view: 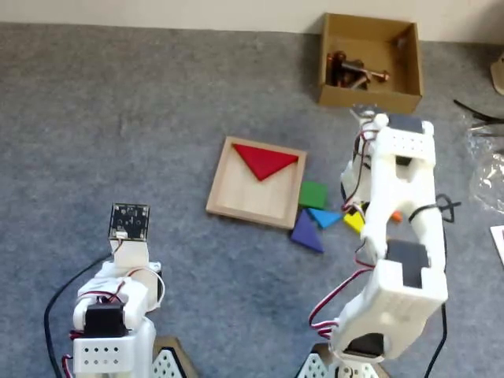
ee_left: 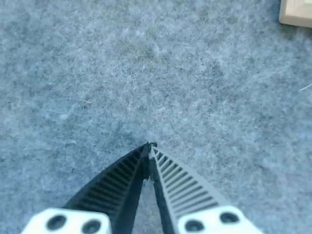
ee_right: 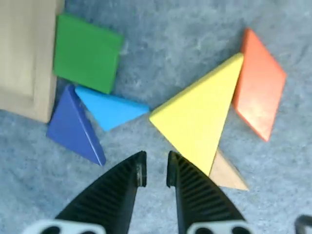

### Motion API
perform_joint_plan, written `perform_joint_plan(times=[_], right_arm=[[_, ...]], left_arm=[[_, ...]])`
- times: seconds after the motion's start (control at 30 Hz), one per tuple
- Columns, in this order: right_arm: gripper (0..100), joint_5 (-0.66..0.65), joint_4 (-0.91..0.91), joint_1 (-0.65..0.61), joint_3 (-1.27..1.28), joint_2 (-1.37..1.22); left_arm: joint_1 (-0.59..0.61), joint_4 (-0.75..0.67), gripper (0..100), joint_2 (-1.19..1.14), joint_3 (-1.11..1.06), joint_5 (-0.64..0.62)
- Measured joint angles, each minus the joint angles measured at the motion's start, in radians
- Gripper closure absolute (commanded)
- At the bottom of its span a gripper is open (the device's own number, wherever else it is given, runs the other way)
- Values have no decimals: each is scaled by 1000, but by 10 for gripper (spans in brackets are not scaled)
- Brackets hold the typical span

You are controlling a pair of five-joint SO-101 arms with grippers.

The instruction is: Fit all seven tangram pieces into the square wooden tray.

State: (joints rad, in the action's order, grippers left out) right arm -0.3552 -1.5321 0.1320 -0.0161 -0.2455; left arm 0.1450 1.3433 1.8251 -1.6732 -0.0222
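Wood: one square tray (view: 240,197), lying mid-table on the grey felt cover (view: 118,118).

Items I log from my station:

1. Red triangle (view: 266,161): flat inside the tray, with its long edge along the tray's far side. It is the only piece in there.
2. Green square (ee_right: 87,52): on the felt, against the outside of the tray's wall.
3. Dark blue triangle (ee_right: 74,126): on the felt at the tray's corner, one point up against the light blue piece.
4. Light blue triangle (ee_right: 111,108): just below the green square, its tip reaching the yellow piece's corner.
5. Yellow triangle (ee_right: 200,119): the largest loose piece, one edge touching the orange piece.
6. Orange parallelogram (ee_right: 258,84): on the yellow piece's outer side.
7. Plain wooden triangle (ee_right: 225,174): small, tucked against the yellow piece's lower edge.
8. Right gripper (ee_right: 155,168): fingers slightly parted and holding nothing. It is above bare felt, just beside the yellow piece's corner.
9. Left gripper (ee_left: 150,146): clenched tip to tip on nothing, over bare felt well apart from the loose pieces.
10. Cardboard box (view: 370,90): at the far side of the table, with some coppery metal bits inside.
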Motion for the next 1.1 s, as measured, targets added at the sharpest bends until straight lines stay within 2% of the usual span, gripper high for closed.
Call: perform_joint_plan(times=[0.13, 0.3, 1.0, 1.1], right_arm=[[913, 0, 2, 32, -20, -20], [853, -41, 2, 32, -20, -21], [847, -46, 44, 32, -20, -123], [799, -46, 44, 31, -20, -123]], left_arm=[[0, 0, 992, 0, 0, 0], [0, 0, 992, 0, 0, 0], [0, 0, 993, 0, 0, 0], [0, 0, 993, 0, 0, 0]])
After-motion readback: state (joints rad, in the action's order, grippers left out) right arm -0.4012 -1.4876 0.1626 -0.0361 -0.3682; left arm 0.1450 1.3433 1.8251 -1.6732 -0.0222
